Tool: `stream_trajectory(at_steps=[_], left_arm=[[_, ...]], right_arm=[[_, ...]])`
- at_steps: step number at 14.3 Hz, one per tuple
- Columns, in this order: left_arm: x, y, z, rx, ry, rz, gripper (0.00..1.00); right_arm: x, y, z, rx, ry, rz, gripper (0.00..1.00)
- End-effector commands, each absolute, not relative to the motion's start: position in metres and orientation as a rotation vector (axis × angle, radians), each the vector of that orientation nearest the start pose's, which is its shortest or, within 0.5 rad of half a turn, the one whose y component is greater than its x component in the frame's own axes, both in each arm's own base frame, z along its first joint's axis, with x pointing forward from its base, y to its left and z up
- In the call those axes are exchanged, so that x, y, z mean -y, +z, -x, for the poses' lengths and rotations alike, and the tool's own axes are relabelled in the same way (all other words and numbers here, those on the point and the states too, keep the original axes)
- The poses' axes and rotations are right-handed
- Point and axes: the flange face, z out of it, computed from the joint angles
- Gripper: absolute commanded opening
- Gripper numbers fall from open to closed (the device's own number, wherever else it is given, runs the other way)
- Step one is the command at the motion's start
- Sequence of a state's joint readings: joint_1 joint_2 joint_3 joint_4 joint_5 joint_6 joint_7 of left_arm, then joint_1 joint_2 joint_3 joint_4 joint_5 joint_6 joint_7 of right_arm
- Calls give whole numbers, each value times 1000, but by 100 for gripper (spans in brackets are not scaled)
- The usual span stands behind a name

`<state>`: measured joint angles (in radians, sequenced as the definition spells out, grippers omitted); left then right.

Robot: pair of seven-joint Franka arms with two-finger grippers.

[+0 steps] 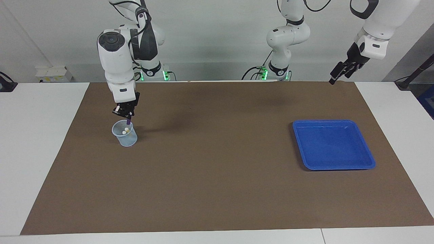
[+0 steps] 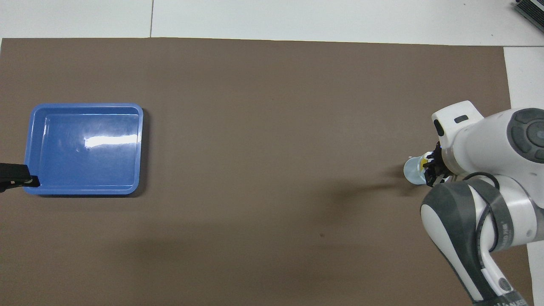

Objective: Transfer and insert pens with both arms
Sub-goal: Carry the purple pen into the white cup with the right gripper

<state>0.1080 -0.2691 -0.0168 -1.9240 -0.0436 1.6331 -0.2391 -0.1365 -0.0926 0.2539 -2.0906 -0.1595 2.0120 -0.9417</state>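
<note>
The right gripper (image 1: 126,114), on its white jointed arm, is clenched on a slim purple marker pen (image 1: 128,119) held upright over the small clear plastic cup (image 1: 125,133), which stands toward the right arm's end of the brown mat (image 1: 217,189) with two whitish pen ends (image 1: 125,130) showing inside. The left gripper (image 1: 340,73) waits raised near the left arm's end of the mat, jaws released. Farther from the robots, a blue rectangular plastic tray (image 1: 334,164) lies toward the left arm's end.
</note>
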Motion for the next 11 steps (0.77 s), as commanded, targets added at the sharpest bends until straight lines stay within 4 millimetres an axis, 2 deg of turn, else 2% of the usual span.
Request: stream_trajectory(at_steps=[1, 2, 5, 7, 9, 11], left_arm=[[-42, 605, -487, 485, 130, 3118, 100], [-41, 615, -489, 483, 128, 3117, 100], [-43, 616, -494, 490, 143, 3111, 100], [-44, 616, -501, 492, 160, 3106, 100], [-42, 626, -509, 488, 159, 3103, 100], [-39, 646, -515, 479, 146, 3102, 100]], right_arm=[[-53, 457, -519, 1747, 86, 2802, 0], [-54, 455, -518, 1735, 80, 2798, 0], [-37, 441, -516, 1718, 71, 2805, 0], [-34, 434, -514, 1706, 83, 2807, 0], [-30, 426, -513, 1701, 61, 2814, 0], [-30, 420, -512, 1694, 62, 2813, 0]])
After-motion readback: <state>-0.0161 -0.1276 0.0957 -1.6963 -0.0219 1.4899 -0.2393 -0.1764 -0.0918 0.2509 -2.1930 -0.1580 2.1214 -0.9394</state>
